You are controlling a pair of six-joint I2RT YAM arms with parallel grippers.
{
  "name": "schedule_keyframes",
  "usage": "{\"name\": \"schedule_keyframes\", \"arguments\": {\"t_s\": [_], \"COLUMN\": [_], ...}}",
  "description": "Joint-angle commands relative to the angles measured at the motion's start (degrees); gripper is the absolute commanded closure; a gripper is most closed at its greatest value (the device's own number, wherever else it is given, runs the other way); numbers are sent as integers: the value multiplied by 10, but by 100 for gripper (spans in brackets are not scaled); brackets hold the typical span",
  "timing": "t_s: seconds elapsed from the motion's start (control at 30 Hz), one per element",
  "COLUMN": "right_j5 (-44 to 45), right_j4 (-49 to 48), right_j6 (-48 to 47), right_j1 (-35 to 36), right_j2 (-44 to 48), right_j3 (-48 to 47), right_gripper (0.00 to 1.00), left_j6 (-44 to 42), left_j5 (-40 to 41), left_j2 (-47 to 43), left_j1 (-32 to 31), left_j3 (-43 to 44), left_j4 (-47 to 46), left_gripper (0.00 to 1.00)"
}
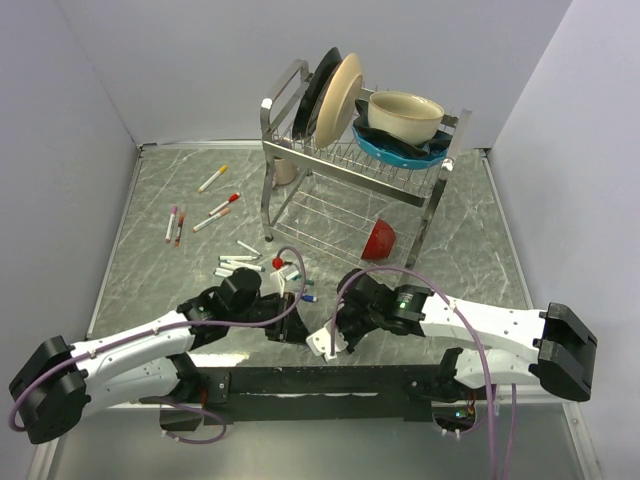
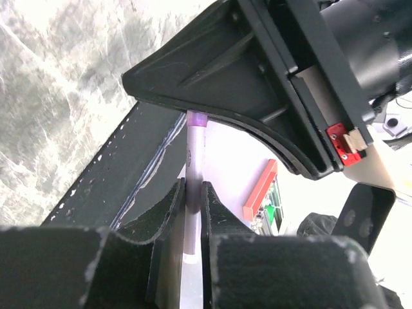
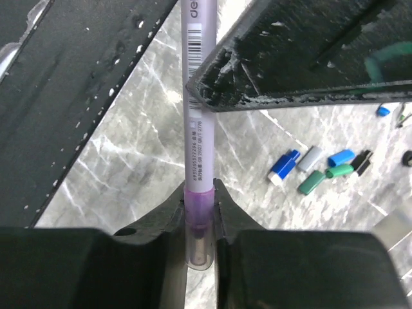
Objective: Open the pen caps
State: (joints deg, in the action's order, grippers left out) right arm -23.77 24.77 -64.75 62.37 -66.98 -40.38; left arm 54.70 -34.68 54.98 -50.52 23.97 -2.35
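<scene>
Right pincer (image 3: 199, 196) pinches the purple cap (image 3: 197, 212) (left pincer (image 2: 192, 193) clamps barrel (image 2: 195, 154)).

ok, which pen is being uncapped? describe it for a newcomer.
On the dish rack's near side, one pen bridges the left end effector and right end effector. It alone is off the table, and its cap is purple.

Both arms folded inward, grippers nose to nose.
Left gripper (image 2: 192, 191) and right gripper (image 3: 198, 193) face each other, nearly touching, each with jaws pinched to a narrow gap.
</scene>
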Motion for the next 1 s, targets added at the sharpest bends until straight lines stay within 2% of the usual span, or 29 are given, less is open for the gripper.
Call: {"name": "schedule_keyframes", "arguments": {"t_s": [0.0,0.03,0.07,0.13,0.17,0.23,0.27,0.33,0.37,0.47,0.57,0.7,0.83,0.97], "right_j5": [-36,-39,-43,-47,-46,-52,-56,-66,-76,-99,-118,-127,-131,-124], "right_j4": [30,32,34,39,39,46,50,55,56,59,60,40,0,-29], "right_j6": [18,23,38,59,82,106,126,144,158,200,259,339,400,452], "right_j1": [-6,-8,-8,-10,-12,-18,-22,-31,-35,-52,-74,-95,-113,-118], "right_j2": [-11,-15,-17,-25,-28,-39,-43,-48,-49,-54,-70,-104,-121,-138], "right_j3": [-31,-36,-41,-58,-63,-84,-92,-108,-111,-129,-153,-181,-173,-171], "right_gripper": [94,97,99,100,100,100,100,100,100,100,99,100,100,100], "left_j6": [-10,-9,-8,-8,-11,-10,-7,3,9,44,87,166,193,189], "left_j5": [13,16,28,50,79,117,138,211,238,333,395,457,487,487], "left_j2": [-11,-11,-15,-26,-44,-74,-115,-163,-214,-320,-414,-490,-486,-390], "left_j1": [5,6,6,6,6,6,6,6,6,6,6,6,5,5], "left_j3": [0,0,3,5,7,2,-7,-19,-33,-72,-123,-185,-216,-198], "left_j4": [-23,-24,-21,-11,-4,4,8,14,20,22,7,-42,-104,-154], "left_gripper": [98,95,83,66,47,33,21,16,8,1,0,1,1,0]}}
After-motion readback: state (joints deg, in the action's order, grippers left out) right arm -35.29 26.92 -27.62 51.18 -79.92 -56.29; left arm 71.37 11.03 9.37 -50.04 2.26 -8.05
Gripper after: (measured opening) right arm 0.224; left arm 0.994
